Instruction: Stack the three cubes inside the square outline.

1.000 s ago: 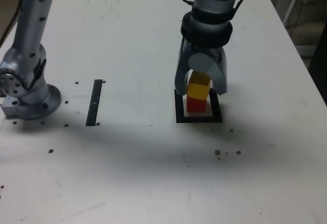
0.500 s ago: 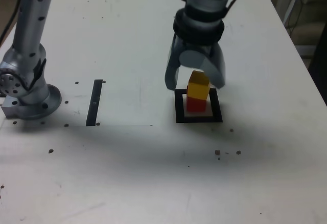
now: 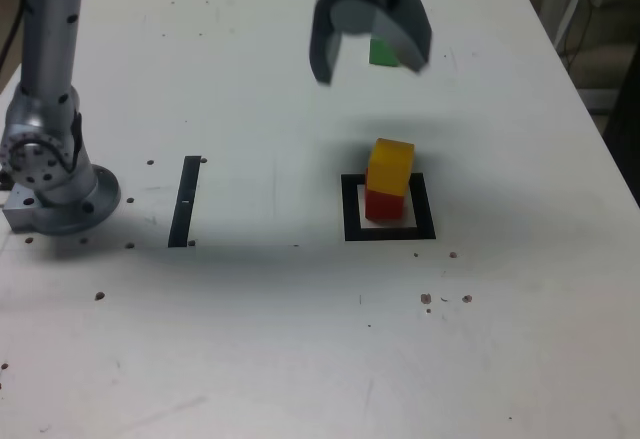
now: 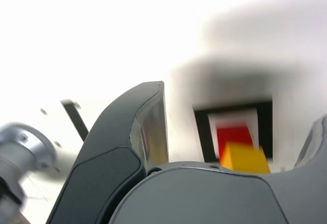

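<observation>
Reading the exterior view from its left: my own base (image 3: 55, 174) is sitting at about nine o'clock on the white table (image 3: 300, 339), bolted down and well apart from the work. Just beside it, toward the centre, the thin black strip (image 3: 185, 201) is lying flat; I am judging it no part of the job and not in my path.

At about four o'clock from the table's middle, the square outline (image 3: 350, 209) is holding the red cube (image 3: 384, 205) on its pale centre, and the yellow cube (image 3: 390, 166) is resting on the red one, turned a little askew. I am reading that as two of the three stacked, set there because the frame marks the target.

At about twelve o'clock, my gripper (image 3: 370, 44) is hanging above the far side of the table with its jaws spread wide and nothing between them. The green cube (image 3: 383, 52) is lying on the table just behind them, partly hidden, so I am judging it the next pick, which would explain the empty, spread jaws.

Nothing is standing between the green cube and the stack; the risk I am seeing is nudging the slightly twisted yellow cube when the last one comes down on it.
</observation>
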